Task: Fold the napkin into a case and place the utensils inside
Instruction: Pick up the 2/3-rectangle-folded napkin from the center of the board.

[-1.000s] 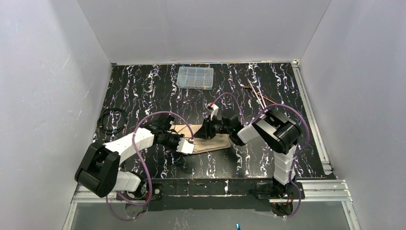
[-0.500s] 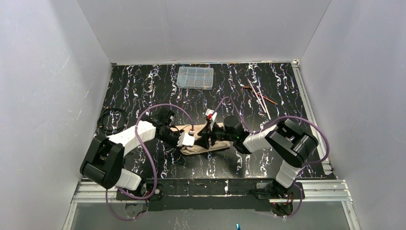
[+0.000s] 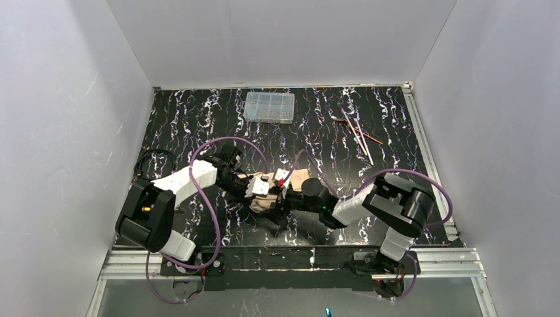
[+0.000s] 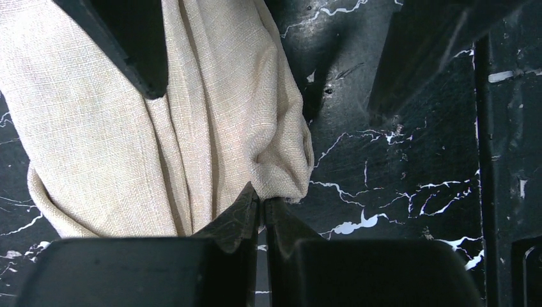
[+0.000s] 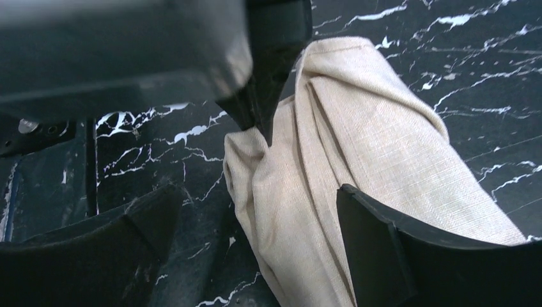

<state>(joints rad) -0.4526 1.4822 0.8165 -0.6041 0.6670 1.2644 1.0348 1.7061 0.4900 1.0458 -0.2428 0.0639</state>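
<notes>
Left tool [image 4: 262, 214] is clamped tight on one corner of the napkin [image 4: 160, 121]. Its fingertips meet right at the bunched corner, so it's holding fabric, low against the table [image 3: 198, 125]. Right tool [image 5: 252, 195] is spread wide with nothing in it. One finger sits over bare table just off the cloth's edge and the other is over the cloth on the opposite side, so the jaws straddle the napkin's gathered end without closing on it. Can't tell whether either finger touches the cloth. The napkin is beige-tan and rumpled into a narrow bundle with long lengthwise folds. It lies on the black marbled table near centre, between the two wrists. In the top view both tools cover most of it; one patch shows under the left tool and another behind the right wrist. The tools are nose to nose there, tips just beside each other over the same end of the cloth. Utensils [image 3: 356, 132] are a few thin copper-coloured and paler pieces, loosely crossed at the far right of the table, well apart from the napkin and both arms. They're too small to tell which piece is which. Clear plastic compartment box [image 3: 269, 107] sits at the far centre of the table. Black cable coil [image 3: 155, 165] lies at the table's left edge, near the left arm.
</notes>
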